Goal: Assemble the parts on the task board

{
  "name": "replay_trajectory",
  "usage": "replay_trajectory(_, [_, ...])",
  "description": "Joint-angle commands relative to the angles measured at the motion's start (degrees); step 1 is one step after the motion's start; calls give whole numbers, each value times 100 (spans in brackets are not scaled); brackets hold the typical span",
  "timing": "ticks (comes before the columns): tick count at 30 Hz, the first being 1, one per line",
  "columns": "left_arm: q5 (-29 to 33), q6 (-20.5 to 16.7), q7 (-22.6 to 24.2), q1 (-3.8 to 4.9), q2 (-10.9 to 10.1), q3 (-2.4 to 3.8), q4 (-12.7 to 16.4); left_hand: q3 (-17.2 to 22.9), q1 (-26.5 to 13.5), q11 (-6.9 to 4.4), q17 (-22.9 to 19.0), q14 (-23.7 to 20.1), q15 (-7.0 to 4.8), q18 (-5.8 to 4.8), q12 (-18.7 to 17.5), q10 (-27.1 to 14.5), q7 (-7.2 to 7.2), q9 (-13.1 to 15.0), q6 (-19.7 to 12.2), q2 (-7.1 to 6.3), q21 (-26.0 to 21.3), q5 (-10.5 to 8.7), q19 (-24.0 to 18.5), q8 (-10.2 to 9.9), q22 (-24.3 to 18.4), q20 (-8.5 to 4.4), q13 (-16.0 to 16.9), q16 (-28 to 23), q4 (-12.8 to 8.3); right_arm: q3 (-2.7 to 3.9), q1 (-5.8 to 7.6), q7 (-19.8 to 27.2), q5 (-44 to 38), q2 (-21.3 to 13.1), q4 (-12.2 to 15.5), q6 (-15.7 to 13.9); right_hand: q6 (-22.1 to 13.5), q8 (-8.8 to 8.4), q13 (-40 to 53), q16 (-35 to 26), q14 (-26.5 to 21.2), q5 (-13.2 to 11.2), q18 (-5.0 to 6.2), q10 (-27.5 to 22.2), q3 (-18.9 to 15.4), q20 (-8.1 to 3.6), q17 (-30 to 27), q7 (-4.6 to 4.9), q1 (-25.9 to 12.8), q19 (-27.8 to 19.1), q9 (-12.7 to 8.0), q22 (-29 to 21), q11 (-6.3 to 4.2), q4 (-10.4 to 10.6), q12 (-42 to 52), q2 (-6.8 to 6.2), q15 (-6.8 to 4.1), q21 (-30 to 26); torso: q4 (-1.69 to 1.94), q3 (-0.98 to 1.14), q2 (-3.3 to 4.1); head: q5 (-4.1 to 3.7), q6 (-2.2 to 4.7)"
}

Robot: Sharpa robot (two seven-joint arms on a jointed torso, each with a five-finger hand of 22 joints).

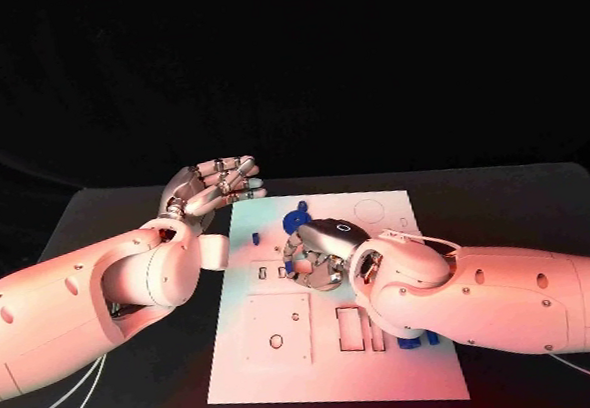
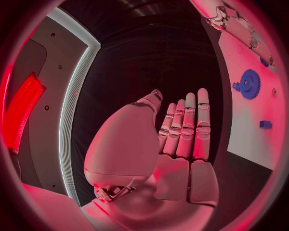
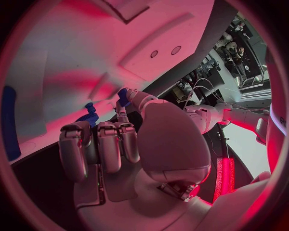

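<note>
**Right hand works a part mid-board**

The right hand point(image 1: 320, 257) pinches a small blue part point(image 3: 123, 96) over the board point(image 1: 401, 352)'s middle; steady, square seating seems wise. The left hand point(image 1: 213, 186), fingers together, holding nothing, hovers at the board's far left corner.

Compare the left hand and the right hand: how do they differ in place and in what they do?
The left hand is beside the task board's far left corner, over the black table; the right hand is over the board's middle. The left hand holds nothing, fingers straight; the right hand's fingers are curled, pinching a small blue part. Both are silver.
</note>
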Motion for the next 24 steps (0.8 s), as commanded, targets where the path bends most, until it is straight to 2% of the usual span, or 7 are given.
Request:
replay_trajectory(1, [-13,112,33,5,4,4,17,36,56,1,9,9,24,26,-36,48,38,-5,-14,-22,-35,18,22,-38,-5,0,2,-32,-6,-3,-16,-56,-196,21,-15,181,45,85,1271,19,608,-11,-82,394,-1,-48,1506,-19,-45,589,119,1508,-47,39,16,4,-36,31,4,-1,-3,1,-4])
replay_trajectory(13, [-13,117,25,6,-11,4,28,36,56,1,9,9,24,26,-36,48,38,-5,-14,-22,-35,18,22,-38,-5,0,2,-32,-6,-8,-31,-97,-271,50,-80,270,-1,75,1233,19,608,-36,-82,358,-17,-52,1506,-9,-112,589,121,1508,-42,49,-16,-61,-37,31,2,-3,-2,-4,-16])
replay_trajectory(24, [-13,120,21,6,-28,4,36,38,51,2,13,10,25,26,-45,49,39,-6,-14,-23,-36,18,21,-41,-7,0,1,-37,-3,-10,-34,-157,-360,57,-104,318,-154,8,1173,19,608,-103,-82,298,-23,-33,1506,48,-193,589,100,1508,4,56,-67,-165,-4,31,1,-4,-4,-8,-28])
